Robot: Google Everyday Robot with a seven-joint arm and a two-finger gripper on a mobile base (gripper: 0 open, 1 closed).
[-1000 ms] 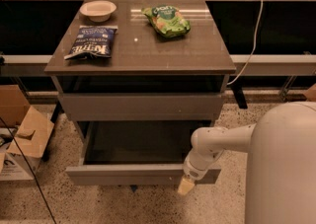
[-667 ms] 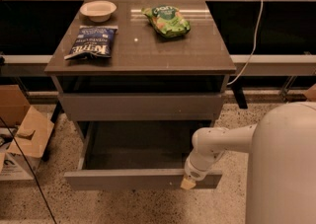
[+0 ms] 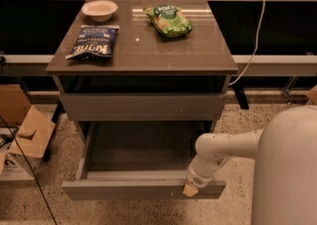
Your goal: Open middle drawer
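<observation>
middle drawer (image 3: 124, 190) pulled well out under table (image 3: 148, 50) | gripper (image 3: 190, 189) at its front's right top edge, grip I can't tell | I judge it stiff, easy-sliding, handleless: hook top lip

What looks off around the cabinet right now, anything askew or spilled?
Nothing stands out. The middle drawer is pulled out squarely, with the gripper at the right end of its front. The bowl, blue chip bag and green snack bag sit intact on the cabinet top.
</observation>
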